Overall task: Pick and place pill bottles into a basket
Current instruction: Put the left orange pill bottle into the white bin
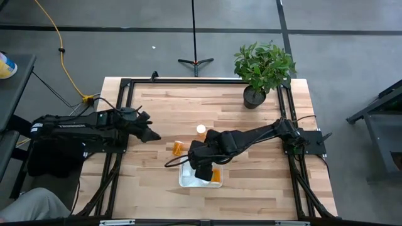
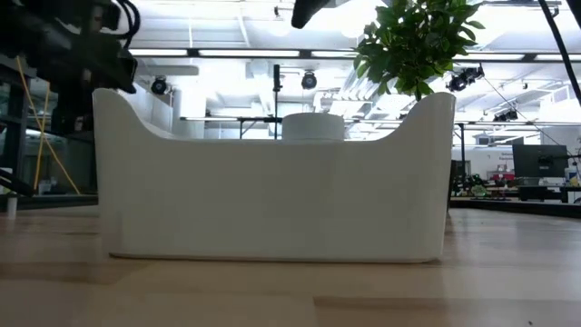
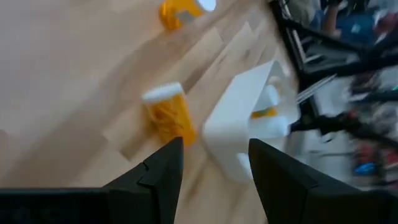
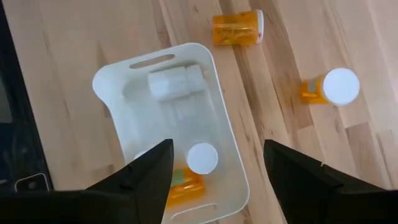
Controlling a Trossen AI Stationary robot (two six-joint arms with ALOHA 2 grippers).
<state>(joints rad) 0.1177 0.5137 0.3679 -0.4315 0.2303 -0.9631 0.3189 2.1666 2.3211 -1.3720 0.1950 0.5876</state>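
The white basket sits on the table's near middle. It holds an upright pill bottle with a white cap, an orange one lying beside it, and a pale one lying at its other end. Outside the basket, one bottle lies on its side and another stands upright. My right gripper hangs open above the basket with nothing between its fingers. My left gripper is open at the table's left, pointing toward the lying bottle.
A potted plant stands at the table's far right corner. Black frame rails run along the table's left, far and right sides. Bare wood lies to the basket's left and right. In the low view the basket's wall fills the middle.
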